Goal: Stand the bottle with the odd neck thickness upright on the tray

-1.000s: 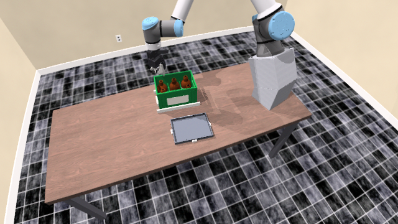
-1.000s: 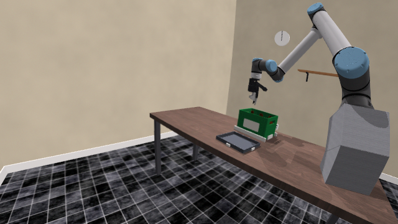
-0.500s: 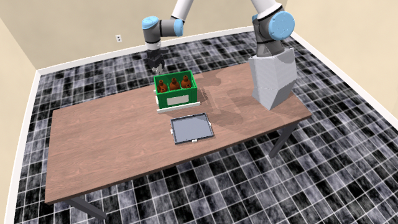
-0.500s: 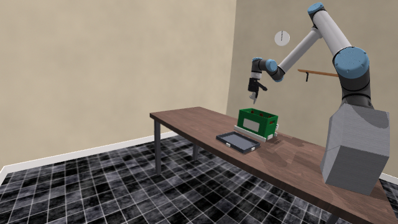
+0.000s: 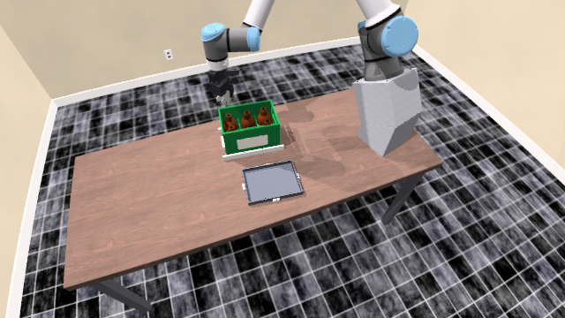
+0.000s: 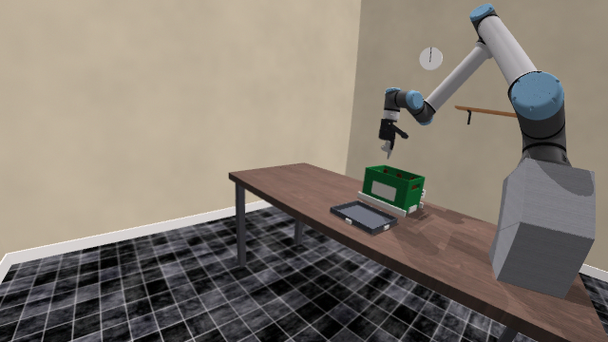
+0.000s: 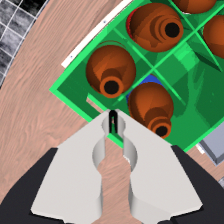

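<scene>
The jaws of the gripper (image 5: 223,102) (image 6: 389,157) (image 7: 113,114) are clenched on nothing above the crate (image 5: 270,134) (image 6: 401,172) (image 7: 165,131), where the bottles stand, the tray (image 5: 248,186) (image 6: 382,227) lying toward five o'clock in the top view. If lowered shut, bottles could be struck and the crate tipped.

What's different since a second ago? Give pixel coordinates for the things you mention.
The fingers of the gripper (image 5: 225,102) (image 6: 389,157) (image 7: 113,115) show differently, now together with nothing between them; whether they turned or closed, I can't tell. Nothing was taken or let go. The arm's pose looks about the same; the crate (image 5: 230,145) (image 6: 413,196) (image 7: 75,107), its bottles and the tray (image 5: 271,183) (image 6: 363,216) show no visible change.
</scene>
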Motion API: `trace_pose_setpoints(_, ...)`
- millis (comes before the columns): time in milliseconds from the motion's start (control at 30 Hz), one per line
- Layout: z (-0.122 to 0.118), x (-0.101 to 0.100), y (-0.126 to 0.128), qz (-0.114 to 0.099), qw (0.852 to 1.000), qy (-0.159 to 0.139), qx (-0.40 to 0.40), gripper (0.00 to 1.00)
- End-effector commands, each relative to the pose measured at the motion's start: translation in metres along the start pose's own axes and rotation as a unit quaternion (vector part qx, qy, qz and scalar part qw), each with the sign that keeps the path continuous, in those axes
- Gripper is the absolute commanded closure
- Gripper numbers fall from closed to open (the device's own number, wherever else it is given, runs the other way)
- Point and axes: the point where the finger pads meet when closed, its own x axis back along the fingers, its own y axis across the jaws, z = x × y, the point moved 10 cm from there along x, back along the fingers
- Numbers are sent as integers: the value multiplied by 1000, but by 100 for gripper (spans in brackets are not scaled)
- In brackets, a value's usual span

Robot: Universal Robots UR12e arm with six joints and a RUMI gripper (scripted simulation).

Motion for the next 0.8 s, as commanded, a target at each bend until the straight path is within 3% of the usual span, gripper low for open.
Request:
trace_pose_setpoints(0, 0, 1, 0, 0, 1000, 0, 0, 100)
trace_pose_setpoints(300, -1, 1, 0, 0, 1000, 0, 0, 100)
trace_pose_setpoints(500, -60, 1, 59, 0, 1000, 0, 0, 100)
trace_pose_setpoints(767, -65, 1, 64, 1, 1000, 0, 0, 100)
